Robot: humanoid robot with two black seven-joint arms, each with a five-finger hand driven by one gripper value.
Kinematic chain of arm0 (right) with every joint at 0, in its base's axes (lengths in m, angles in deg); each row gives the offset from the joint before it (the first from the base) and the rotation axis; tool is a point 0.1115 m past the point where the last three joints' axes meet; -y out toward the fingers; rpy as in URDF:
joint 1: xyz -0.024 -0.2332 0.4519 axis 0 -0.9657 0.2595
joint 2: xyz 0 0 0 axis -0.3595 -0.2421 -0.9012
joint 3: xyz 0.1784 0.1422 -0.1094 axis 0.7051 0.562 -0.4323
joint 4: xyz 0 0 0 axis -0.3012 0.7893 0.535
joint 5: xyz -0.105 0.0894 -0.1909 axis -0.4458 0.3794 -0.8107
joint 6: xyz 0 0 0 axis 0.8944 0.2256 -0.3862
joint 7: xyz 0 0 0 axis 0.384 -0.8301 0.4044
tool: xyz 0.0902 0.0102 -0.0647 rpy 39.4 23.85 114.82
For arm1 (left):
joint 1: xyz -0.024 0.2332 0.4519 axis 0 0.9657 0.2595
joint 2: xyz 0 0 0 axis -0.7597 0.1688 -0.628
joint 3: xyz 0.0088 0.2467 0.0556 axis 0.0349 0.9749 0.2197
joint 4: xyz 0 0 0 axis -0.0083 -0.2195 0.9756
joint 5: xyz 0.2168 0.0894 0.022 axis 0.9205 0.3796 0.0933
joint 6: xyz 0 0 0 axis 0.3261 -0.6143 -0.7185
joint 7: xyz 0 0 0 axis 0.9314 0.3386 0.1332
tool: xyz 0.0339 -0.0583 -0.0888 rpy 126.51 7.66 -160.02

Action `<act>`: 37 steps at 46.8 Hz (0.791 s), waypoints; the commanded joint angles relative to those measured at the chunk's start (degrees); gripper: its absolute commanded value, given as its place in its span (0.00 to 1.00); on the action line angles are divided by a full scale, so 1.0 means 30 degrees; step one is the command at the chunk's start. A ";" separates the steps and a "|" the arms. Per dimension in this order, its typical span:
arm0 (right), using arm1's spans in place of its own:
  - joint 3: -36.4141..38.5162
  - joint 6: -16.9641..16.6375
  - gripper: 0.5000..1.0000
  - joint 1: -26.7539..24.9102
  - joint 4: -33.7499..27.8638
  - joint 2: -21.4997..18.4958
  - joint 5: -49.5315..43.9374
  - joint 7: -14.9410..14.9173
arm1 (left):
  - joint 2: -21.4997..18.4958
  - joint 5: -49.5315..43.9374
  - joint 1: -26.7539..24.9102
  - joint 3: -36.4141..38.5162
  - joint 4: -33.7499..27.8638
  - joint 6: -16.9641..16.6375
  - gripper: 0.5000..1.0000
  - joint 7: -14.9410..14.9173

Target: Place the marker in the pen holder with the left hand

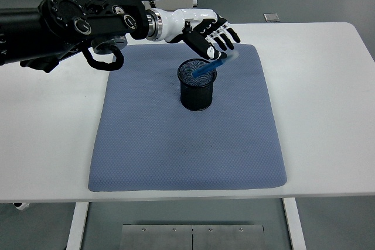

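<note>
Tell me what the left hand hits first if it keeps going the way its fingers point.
Probably nothing on the table: the left hand points right, past the marker and pen holder, over bare mat. Depth is uncertain.

no text, label or number is readable.
</note>
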 commanded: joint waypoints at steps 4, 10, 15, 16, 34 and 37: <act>-0.0001 0.0000 1.00 0.0001 0.0003 0.0000 0.0000 0.0000 | -0.0247 -0.0014 0.0003 -0.0001 0.0002 0.0030 0.74 0.0037; -0.0001 0.0000 1.00 0.0001 0.0003 0.0000 0.0000 0.0000 | -0.0511 -0.0044 -0.0172 -0.0031 0.0002 0.0000 0.85 0.0037; -0.0001 0.0000 1.00 0.0001 0.0003 0.0000 0.0000 0.0000 | -0.0746 -0.0073 -0.0173 -0.0177 0.0090 -0.0145 0.94 0.0037; -0.0001 0.0000 1.00 0.0001 0.0003 0.0000 0.0000 0.0000 | -0.0775 -0.0073 -0.0086 -0.0177 0.0206 -0.0320 0.99 0.0037; -0.0001 0.0000 1.00 0.0001 0.0003 0.0000 0.0000 0.0000 | -0.4346 -0.0073 0.2873 -0.2048 0.0676 -0.3573 1.00 0.0037; -0.0001 0.0000 1.00 0.0001 0.0003 0.0000 0.0000 0.0000 | -0.5634 -0.0044 0.3371 -0.3191 0.0764 -0.3428 1.00 0.0037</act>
